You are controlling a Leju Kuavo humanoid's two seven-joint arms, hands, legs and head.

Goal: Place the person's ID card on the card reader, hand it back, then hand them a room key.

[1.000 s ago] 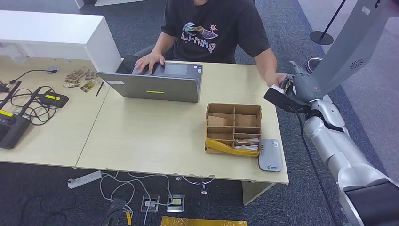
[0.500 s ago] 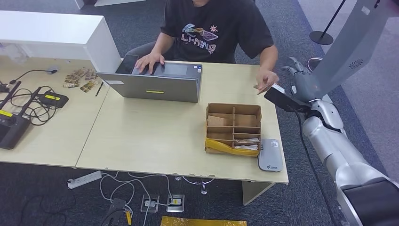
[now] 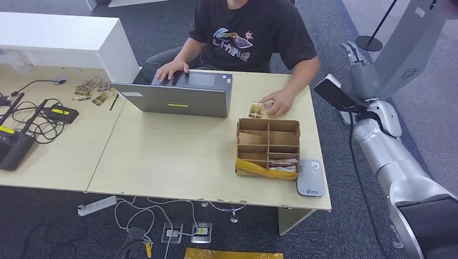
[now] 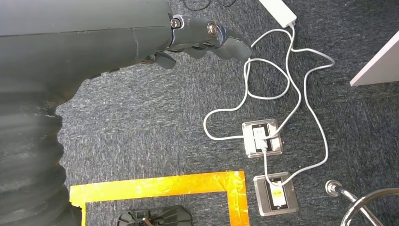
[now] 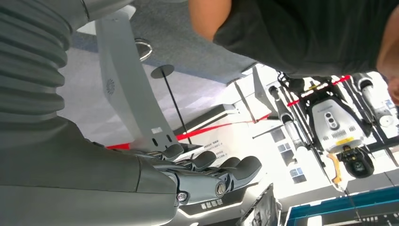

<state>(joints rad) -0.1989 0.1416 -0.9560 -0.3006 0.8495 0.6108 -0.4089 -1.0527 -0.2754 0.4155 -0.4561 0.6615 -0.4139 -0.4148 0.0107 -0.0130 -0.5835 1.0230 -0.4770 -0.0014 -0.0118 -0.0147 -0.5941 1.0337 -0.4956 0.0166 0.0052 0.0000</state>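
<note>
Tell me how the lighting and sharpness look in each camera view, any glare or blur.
Head view: even indoor light, soft shadows, sharp on the pale wooden table and brown cardboard divider box. Left wrist view: the grey carpet and white cables are crisp, the grey left hand slightly soft. Right wrist view: the bright background is washed out behind the right hand.

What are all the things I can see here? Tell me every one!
Table: one, pale wood, centre.
Laptop: one, grey, open before the person.
Cardboard box: one, brown, with compartments, near the table's right end.
Card reader: one, grey, beside the box at the table's front edge.
Card: one, on the table at the person's hand.
Person: one, black T-shirt, seated behind the table.
Routers: black, with cables, far left.
Right hand: grey, raised, holding nothing.
Left hand: hanging over carpet.
</note>
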